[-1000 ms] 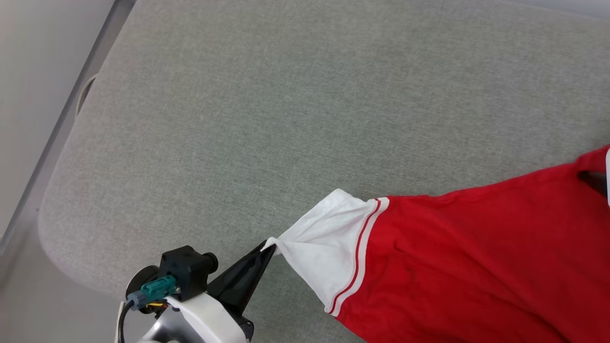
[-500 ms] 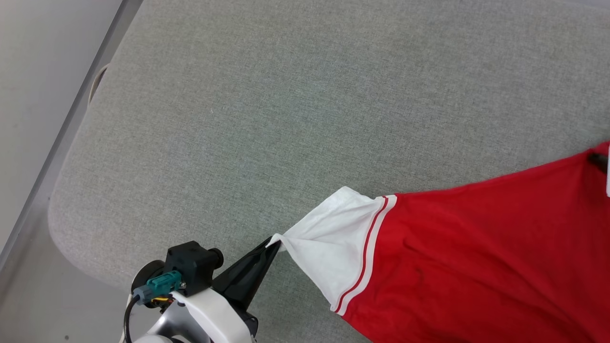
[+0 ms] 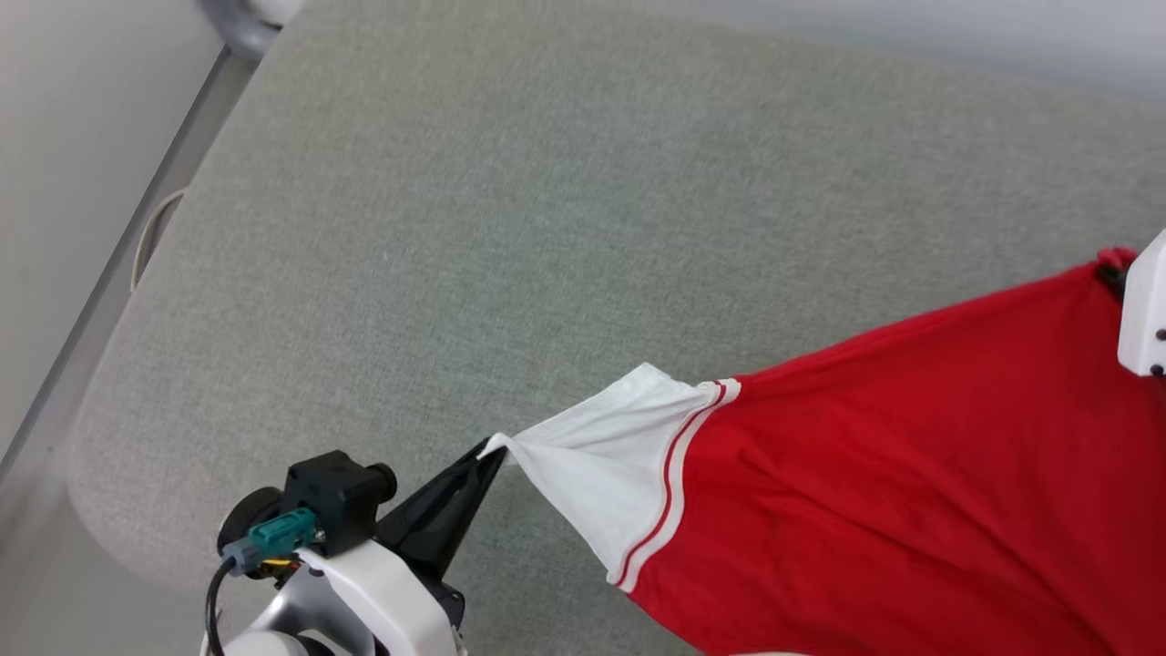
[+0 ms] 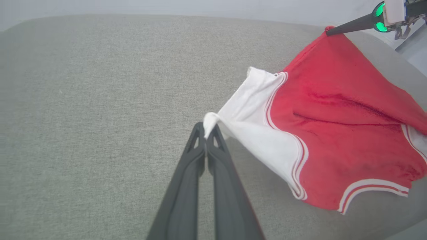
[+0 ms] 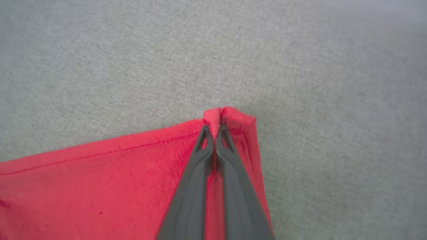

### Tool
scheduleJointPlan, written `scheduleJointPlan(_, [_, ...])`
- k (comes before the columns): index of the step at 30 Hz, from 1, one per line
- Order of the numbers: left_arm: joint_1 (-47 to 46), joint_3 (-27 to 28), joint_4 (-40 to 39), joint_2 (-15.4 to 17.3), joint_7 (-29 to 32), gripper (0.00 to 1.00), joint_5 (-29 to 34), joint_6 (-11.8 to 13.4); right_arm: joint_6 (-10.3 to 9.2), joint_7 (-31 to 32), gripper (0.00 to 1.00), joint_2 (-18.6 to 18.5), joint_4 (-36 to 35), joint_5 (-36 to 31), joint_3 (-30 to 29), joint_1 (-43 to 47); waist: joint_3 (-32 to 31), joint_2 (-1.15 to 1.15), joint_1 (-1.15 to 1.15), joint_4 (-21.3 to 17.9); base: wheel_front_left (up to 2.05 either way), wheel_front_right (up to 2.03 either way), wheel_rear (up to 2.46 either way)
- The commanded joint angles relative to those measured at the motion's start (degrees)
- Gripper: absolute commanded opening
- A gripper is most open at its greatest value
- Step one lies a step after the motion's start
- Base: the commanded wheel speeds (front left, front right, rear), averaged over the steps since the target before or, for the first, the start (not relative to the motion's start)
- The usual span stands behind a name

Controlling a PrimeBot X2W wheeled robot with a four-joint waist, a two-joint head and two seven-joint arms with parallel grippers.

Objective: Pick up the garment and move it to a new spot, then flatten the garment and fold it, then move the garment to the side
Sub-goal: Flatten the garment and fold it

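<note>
Now, in the head view, your left gripper (image 3: 492, 451) is sitting at the lower left with its two dark fingers pressed together, pinching the tip of the white sleeve (image 3: 601, 465) of the garment (image 3: 911, 474). The red body is stretching away to the right across the grey cushion (image 3: 547, 228). It is reaching up to the right edge, where the white housing of your right arm (image 3: 1143, 314) is poking in just beside a red corner. Along the cushion's left side a metal rail (image 3: 137, 228) is running diagonally, with a thin strap loop (image 3: 150, 237) tucked against the cushion's edge. A rounded grey-white object (image 3: 246, 18) is showing at the top left corner; you cannot tell what it is.

In the left wrist view, the left gripper (image 4: 206, 128) is clamping a small fold of the sleeve (image 4: 253, 120) between closed jaws. The garment (image 4: 333, 133) is fanning out to the right over the cushion (image 4: 100, 116), striped trim showing at the sleeve seam and along the lower edge. At the top right, your right gripper (image 4: 328, 32) is touching the red corner, with a green light (image 4: 378, 16) glowing behind it.

In the right wrist view, the right gripper (image 5: 213, 128) is closed on a bunched red corner of the garment (image 5: 100, 186), its stitched edge running off to the left. Grey cushion (image 5: 300, 83) is lying above and to the right.
</note>
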Motion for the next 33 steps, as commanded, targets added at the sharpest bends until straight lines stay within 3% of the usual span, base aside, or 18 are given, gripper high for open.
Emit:
scheduleJointPlan(1, [-0.03, 0.24, -0.2, 0.15, -0.18, 0.0, 0.29, 0.31, -0.04, -0.62, 0.0, -0.09, 0.21, 0.66, 0.3, -0.59, -2.4, 0.0, 0.0, -1.66, 0.0, 0.0, 0.0])
scheduleJointPlan(10, [-1.94, 4.11, -3.56, 3.54, -0.06, 0.0, 1.05, 2.51, -0.05, -6.88, 0.0, -1.09, -2.11, 4.36, 2.48, -0.89, -9.71, 0.0, 0.0, -6.81, 0.0, 0.0, 0.0])
scheduleJointPlan(18, [-6.02, 9.0, -6.66, 5.58, 0.3, 0.0, 1.09, 4.66, -0.05, -8.3, 0.0, -0.92, -10.09, 6.31, 1.81, -0.15, -13.59, 0.0, 0.0, -11.38, 0.0, 0.0, 0.0])
scheduleJointPlan(33, [-17.46, 19.47, -10.46, 8.25, -1.18, 0.0, 2.84, 9.08, -0.05, -9.47, 0.0, 5.13, -28.44, 4.18, -4.8, 0.82, -15.53, 0.0, 0.0, -17.15, 0.0, 0.0, 0.0])
